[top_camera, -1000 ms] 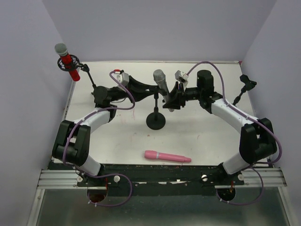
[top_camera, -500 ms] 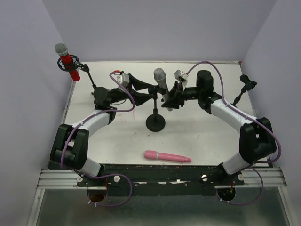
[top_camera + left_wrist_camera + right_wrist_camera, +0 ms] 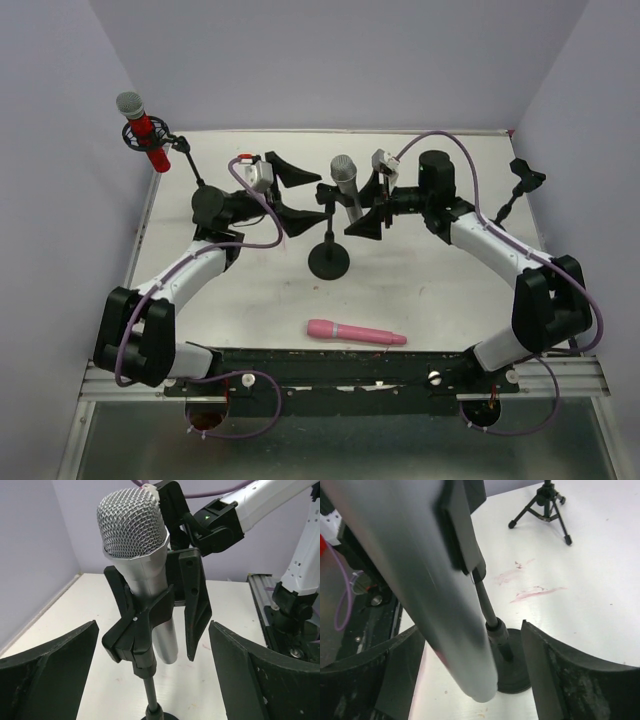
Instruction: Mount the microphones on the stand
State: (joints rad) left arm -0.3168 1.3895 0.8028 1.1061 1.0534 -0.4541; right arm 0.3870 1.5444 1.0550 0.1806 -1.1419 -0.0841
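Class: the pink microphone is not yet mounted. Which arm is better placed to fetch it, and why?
Probably the right: the pink microphone lies slightly right of centre, the only empty stand is on the right, and the right pincer is open.

I see white shells and black joints on the left arm (image 3: 185,268) and right arm (image 3: 490,238). Purple cables (image 3: 438,133) loop along both. The fingers (image 3: 50,677) are black wedges.

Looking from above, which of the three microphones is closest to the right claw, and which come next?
1. Silver microphone, clipped in the middle stand, just beside the right gripper.
2. Pink microphone, lying flat near the front edge.
3. Red microphone, up at the far-left corner.
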